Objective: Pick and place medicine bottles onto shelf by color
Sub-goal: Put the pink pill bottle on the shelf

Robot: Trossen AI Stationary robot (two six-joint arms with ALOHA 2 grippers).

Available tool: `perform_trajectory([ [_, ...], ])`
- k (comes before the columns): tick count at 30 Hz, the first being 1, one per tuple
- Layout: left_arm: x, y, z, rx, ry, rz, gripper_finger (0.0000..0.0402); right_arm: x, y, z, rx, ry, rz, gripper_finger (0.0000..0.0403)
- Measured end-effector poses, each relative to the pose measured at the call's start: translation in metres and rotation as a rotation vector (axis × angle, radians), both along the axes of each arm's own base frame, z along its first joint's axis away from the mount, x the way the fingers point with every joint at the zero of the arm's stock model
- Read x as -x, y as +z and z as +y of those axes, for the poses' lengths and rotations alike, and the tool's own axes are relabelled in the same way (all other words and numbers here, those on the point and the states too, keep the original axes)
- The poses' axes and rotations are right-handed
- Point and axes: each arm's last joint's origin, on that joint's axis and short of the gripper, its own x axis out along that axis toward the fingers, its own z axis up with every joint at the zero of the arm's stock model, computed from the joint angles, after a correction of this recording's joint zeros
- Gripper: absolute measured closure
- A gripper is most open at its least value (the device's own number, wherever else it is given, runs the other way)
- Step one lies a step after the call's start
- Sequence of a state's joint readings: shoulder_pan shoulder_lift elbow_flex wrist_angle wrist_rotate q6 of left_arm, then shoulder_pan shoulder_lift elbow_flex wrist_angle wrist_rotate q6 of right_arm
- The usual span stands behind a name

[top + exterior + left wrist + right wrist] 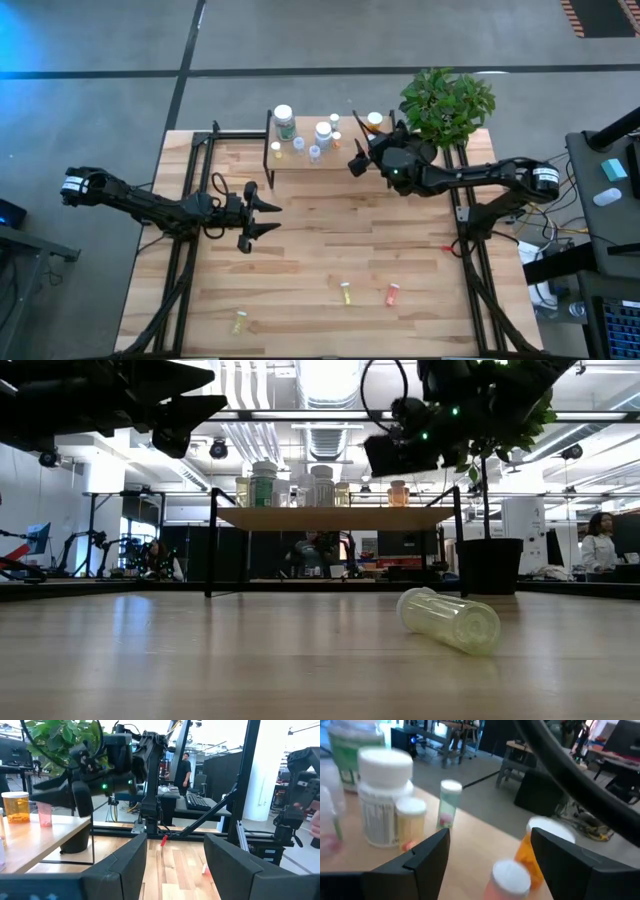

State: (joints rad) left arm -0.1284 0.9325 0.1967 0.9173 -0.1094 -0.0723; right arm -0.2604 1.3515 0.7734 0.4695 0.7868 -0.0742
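Observation:
The shelf (pixel 312 157) stands at the table's far side with several medicine bottles upright on it: a green one (pixel 285 122), white ones (pixel 323 133), an orange one (pixel 16 807) and a small pink white-capped one (pixel 45 814) at its right end. My right gripper (pixel 490 837) is open just above that right end; the pink bottle (pixel 509 879) and the orange bottle (pixel 532 850) stand below, between its fingers. My left gripper (pixel 276 218) hangs open over the table's left middle. Three small bottles, two yellow (pixel 345 293) (pixel 239 322) and one orange-red (pixel 392 294), lie on their sides near the table's front.
A potted plant (pixel 447 103) stands at the far right, beside the shelf's right end and behind my right arm. Black frame rails (pixel 180 250) run along the table's left and right sides. Bare wood lies between the shelf and the fallen bottles.

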Motion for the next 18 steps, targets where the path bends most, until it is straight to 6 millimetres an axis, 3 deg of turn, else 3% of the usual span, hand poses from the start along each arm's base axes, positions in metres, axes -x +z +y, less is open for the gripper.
perform_trajectory([
  [5, 0.000, 0.000, 0.000, 0.001, -0.001, 0.000, 0.0219, 0.000, 0.024, 0.014, 0.014, 0.038, -0.033, 0.0128],
  [10, 0.000, 0.000, 0.000, 0.003, -0.002, 0.000, 0.0219, 0.004, 0.050, 0.043, -0.048, 0.124, -0.011, 0.0127],
  [14, 0.000, 0.000, 0.000, 0.003, -0.003, 0.000, 0.0219, 0.006, 0.061, 0.074, -0.184, 0.278, 0.111, 0.0133],
  [18, 0.000, 0.000, 0.000, 0.003, -0.004, 0.000, 0.0219, 0.009, 0.070, 0.106, -0.436, 0.469, 0.209, 0.0143],
])
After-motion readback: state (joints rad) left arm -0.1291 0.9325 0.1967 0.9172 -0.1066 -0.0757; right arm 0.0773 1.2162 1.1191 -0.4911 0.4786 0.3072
